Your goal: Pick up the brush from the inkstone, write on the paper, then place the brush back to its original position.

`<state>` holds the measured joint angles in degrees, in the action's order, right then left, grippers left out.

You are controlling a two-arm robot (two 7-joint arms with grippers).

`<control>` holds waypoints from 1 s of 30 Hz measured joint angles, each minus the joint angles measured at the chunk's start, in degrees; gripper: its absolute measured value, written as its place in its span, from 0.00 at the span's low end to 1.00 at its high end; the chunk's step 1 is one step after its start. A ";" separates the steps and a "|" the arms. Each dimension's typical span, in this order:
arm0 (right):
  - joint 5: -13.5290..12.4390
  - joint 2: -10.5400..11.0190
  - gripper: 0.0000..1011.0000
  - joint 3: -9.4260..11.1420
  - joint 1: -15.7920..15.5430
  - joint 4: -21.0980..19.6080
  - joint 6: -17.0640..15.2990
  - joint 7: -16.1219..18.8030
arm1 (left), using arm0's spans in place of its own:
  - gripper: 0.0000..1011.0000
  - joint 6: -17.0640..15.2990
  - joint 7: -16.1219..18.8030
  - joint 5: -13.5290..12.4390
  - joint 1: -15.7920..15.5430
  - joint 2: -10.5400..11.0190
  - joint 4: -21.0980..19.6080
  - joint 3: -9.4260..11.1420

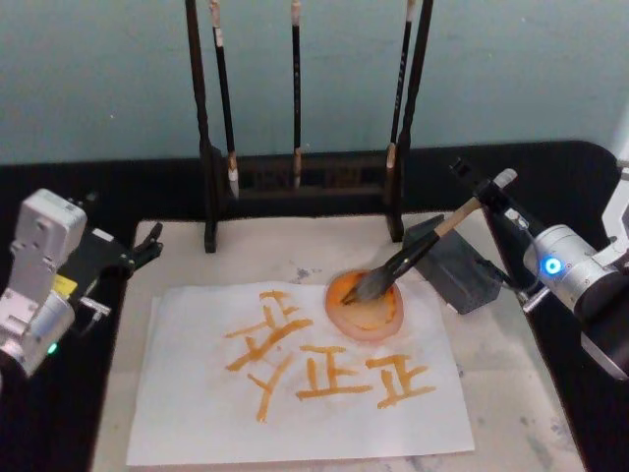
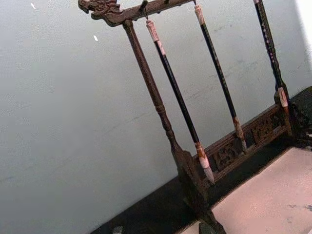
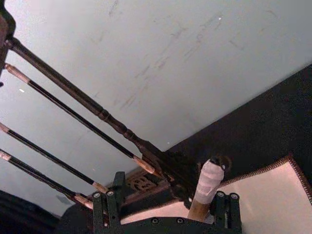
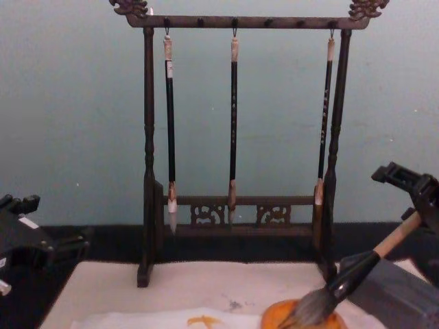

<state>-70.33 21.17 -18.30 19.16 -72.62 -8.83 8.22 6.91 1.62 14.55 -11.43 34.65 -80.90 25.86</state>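
Open around the thick, wood-handled brush, the right tool.

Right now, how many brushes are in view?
4. Three thin black brushes hang across the rack. The thick brush is in the open right gripper, bristles in the dish of orange ink. The left gripper sits idle on the left.

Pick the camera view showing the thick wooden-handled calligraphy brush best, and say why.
Head view: the thick wooden-handled calligraphy brush shows whole, cap in the open right end effector, bristles in the dish of orange ink. Chest view gives its side; right wrist view its white cap; left wrist view faces the rack. Left end effector is parked left.
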 joint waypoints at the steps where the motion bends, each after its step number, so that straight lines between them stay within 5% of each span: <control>1: 0.03 0.13 0.99 -0.28 0.08 0.18 0.02 0.06 | 1.00 0.00 0.00 0.00 0.00 0.00 0.00 0.00; 12: 1.60 0.43 0.99 -1.86 1.19 2.65 0.35 0.37 | 1.00 0.00 0.00 0.00 0.00 0.00 0.00 0.00; 30: 2.01 0.39 0.99 -1.08 0.86 3.53 0.28 0.10 | 1.00 0.00 0.00 0.00 0.00 0.00 0.00 0.00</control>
<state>-68.32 21.56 -19.39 20.03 -69.09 -8.55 8.33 6.91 1.62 14.55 -11.43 34.65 -80.90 25.86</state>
